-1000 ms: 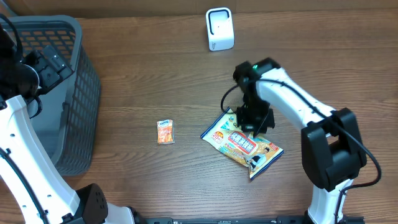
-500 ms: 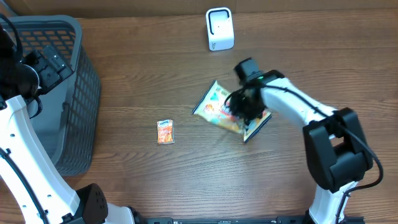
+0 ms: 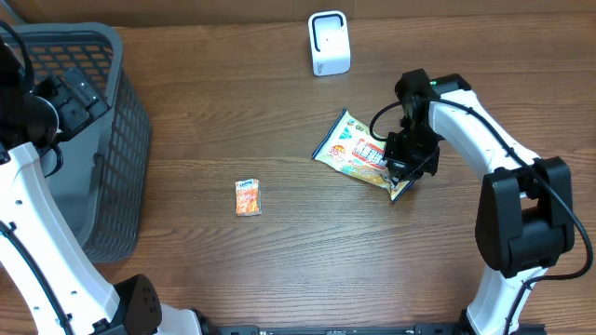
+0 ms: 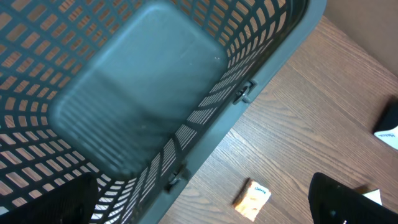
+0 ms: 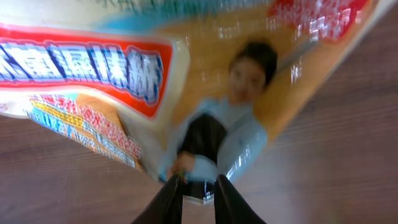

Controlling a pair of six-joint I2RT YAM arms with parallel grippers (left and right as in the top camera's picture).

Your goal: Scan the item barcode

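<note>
The right claw [image 3: 402, 172], clamped on the snack packet [image 3: 358, 154], has moved it farther back, nearer the scanner [image 3: 328, 43]. The barcode is not yet presented. The left claw [image 4: 202, 202] gapes apart over the basket [image 4: 124, 93]

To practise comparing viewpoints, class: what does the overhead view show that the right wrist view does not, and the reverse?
Only overhead: the white scanner, the grey basket, a small orange packet. Only right wrist: the printed person on the snack bag, and its edge pinched between fingertips. Both: the bag, the right pincer, the wooden table.
</note>
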